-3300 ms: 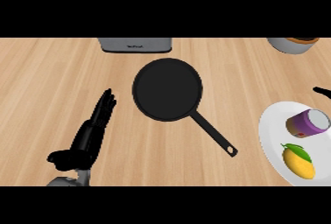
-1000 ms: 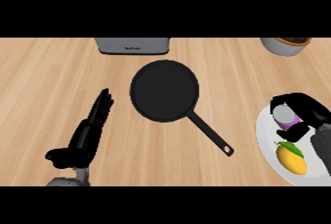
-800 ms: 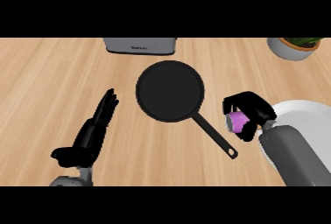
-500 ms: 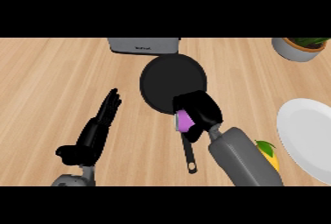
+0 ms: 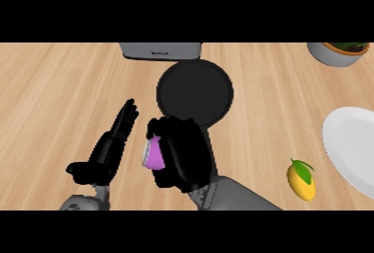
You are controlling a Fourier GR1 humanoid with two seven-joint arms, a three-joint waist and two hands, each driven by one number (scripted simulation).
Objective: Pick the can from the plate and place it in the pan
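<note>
can held just short of the pan

right hand (image 5: 182,155) clenched round the purple can (image 5: 153,157), near the pan (image 5: 195,93); left hand (image 5: 110,148) released, fingers straight.

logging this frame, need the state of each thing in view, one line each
can: purple, held in the right hand, above the counter, not yet in the pan
right hand: curled round the can, just short of the pan
left hand: open, fingers straight, holds nothing
pan: holds nothing
plate: bare, can gone from it
mango: lying on the counter beside the plate

Pan (image 5: 195,92) left of plate (image 5: 350,148); can (image 5: 154,156) before pan.
</note>
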